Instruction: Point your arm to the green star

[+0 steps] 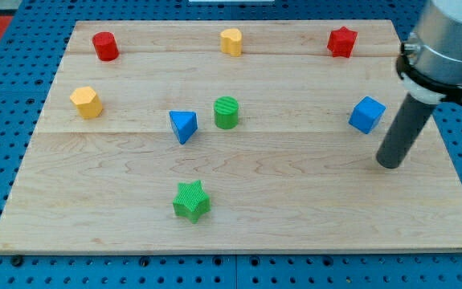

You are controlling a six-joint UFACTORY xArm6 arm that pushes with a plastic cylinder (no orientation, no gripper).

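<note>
While the blocks lie scattered well apart across the pale wooden counter (pixel 239 217), each can be reached without disturbing a neighbour, which seems to be why they are spread so. The green star-shaped block (pixel 191 201) sits alone toward the view's bottom, left of centre, with bare wood all round it. Above it stand the blue triangular block (pixel 182 126) and the green cylinder block (pixel 226 112), near each other but apart. Along the view's top are the red cylinder block (pixel 105 46), a yellow block of rounded shape (pixel 231 41) and the red star block (pixel 341 42); the yellow hexagonal block (pixel 87 102) sits at the view's left.

My tip (pixel 390 163) rests at the view's right, just below and right of the blue cube block (pixel 366 114), touching nothing. As end effector it is a plain dark rod with no jaws: it cannot open and holds nothing. The green star lies well apart, toward the view's left and slightly lower, so I judge the pointing not yet done.
</note>
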